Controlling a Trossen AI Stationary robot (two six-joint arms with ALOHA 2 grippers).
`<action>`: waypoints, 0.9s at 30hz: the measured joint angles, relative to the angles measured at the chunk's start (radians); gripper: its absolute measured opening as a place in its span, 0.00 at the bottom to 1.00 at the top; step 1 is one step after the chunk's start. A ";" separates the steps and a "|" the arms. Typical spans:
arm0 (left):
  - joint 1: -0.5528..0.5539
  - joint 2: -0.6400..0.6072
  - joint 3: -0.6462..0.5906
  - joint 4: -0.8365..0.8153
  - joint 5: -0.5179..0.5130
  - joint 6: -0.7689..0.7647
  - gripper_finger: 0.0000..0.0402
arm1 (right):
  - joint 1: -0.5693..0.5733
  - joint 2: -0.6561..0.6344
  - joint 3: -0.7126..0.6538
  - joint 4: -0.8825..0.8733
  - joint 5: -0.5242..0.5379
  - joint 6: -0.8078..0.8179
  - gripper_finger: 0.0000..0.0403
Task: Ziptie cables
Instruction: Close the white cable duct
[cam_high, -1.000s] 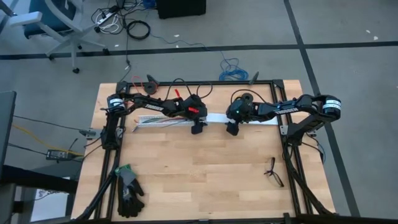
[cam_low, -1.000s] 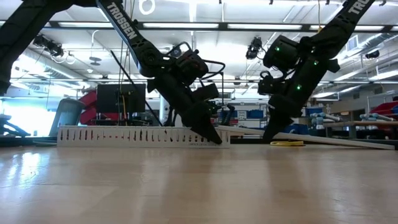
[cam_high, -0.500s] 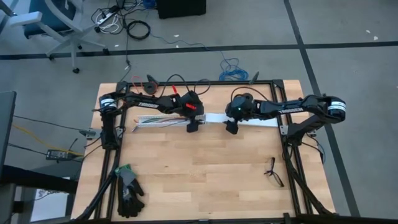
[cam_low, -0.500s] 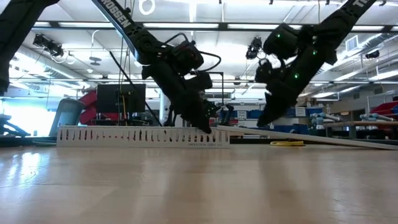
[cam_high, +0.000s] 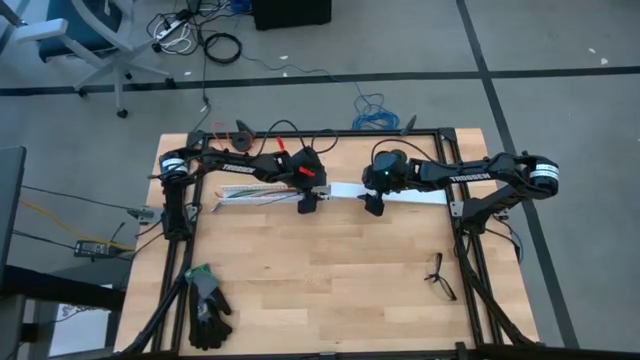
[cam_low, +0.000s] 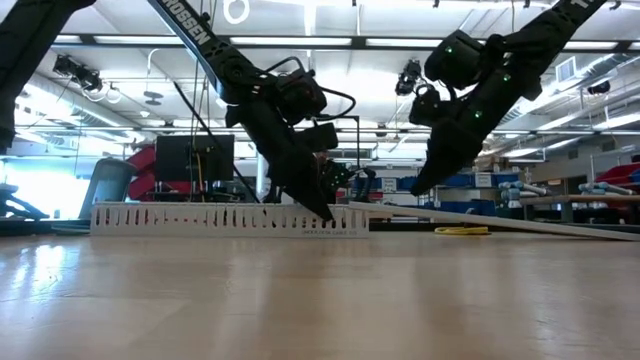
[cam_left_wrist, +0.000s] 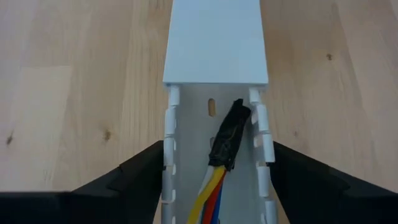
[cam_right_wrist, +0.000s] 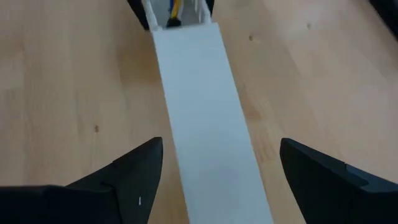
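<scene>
Two dark arms meet over a white channel (cam_high: 270, 192) in the upper middle of the overhead frame, on the wooden table (cam_high: 330, 280); the left gripper (cam_high: 306, 203) sits at the channel's open slotted end, its fingers (cam_left_wrist: 134, 177) spread wide on either side of the channel walls, closing on them; the right gripper (cam_high: 373, 205) hovers over the smooth white cover (cam_right_wrist: 208, 112) just to the right, its fingers (cam_right_wrist: 124, 174) also spread wide and apart from the cover's edges; the cables (cam_left_wrist: 214, 186), yellow, red and blue, lie inside the slotted channel between the left fingers, their end wrapped in a black sleeve (cam_left_wrist: 229, 134) that points toward the cover's mouth; in the overhead picture the coloured cables run leftward along the channel toward the table's upper left; a black glove (cam_high: 207, 308) lies at the lower left, and a small black forked object (cam_high: 438, 275) rests at the lower right; the ziptie cannot be made out.
</scene>
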 joint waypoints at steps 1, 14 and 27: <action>0.000 0.002 0.000 0.001 0.000 0.000 0.68 | 0.000 0.006 0.000 0.012 -0.002 -0.006 0.76; 0.000 0.003 0.000 0.011 0.000 0.002 0.54 | -0.027 0.045 0.000 0.075 -0.079 -0.053 0.76; 0.000 0.004 0.000 0.016 0.000 0.002 0.54 | -0.040 0.048 0.000 0.151 -0.142 -0.073 0.45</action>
